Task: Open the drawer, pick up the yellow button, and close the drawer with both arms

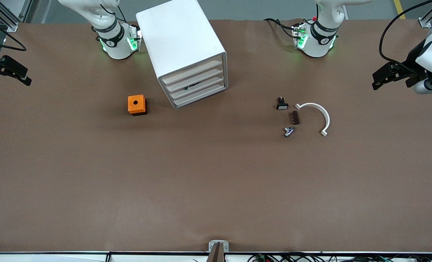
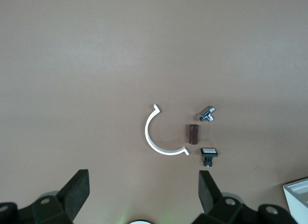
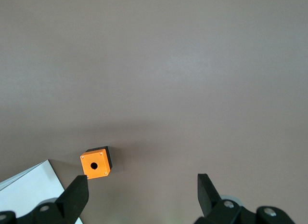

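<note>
Front view: both grippers hang wide open and empty, each up in the air over an end edge of the table. The left gripper [image 1: 378, 78] is over the table edge at the left arm's end, its arm coming in from outside the frame, fingers pointing straight down at the table. In the left wrist view its two fingers [image 2: 77, 190] stand far apart over bare table, touching nothing. The right gripper [image 1: 23, 78] is over the edge at the right arm's end, fingers also spread, as the right wrist view shows [image 3: 142, 192].

The cabinet [image 1: 179, 43] stands near the table's base-side edge, between the two bases and closer to the right arm's. Its front is turned slantwise toward the front camera and the left arm's end. The drawer [image 1: 193, 71], uppermost of four, is shut flush, its long axis running along that slanted front. The button cannot be seen.

An orange cube [image 1: 136, 104] sits beside the cabinet toward the right arm's end. A white arc [image 1: 319, 112], a black part [image 1: 282, 105], a brown block [image 1: 295, 117] and a metal piece [image 1: 288, 131] lie clustered toward the left arm's end.
</note>
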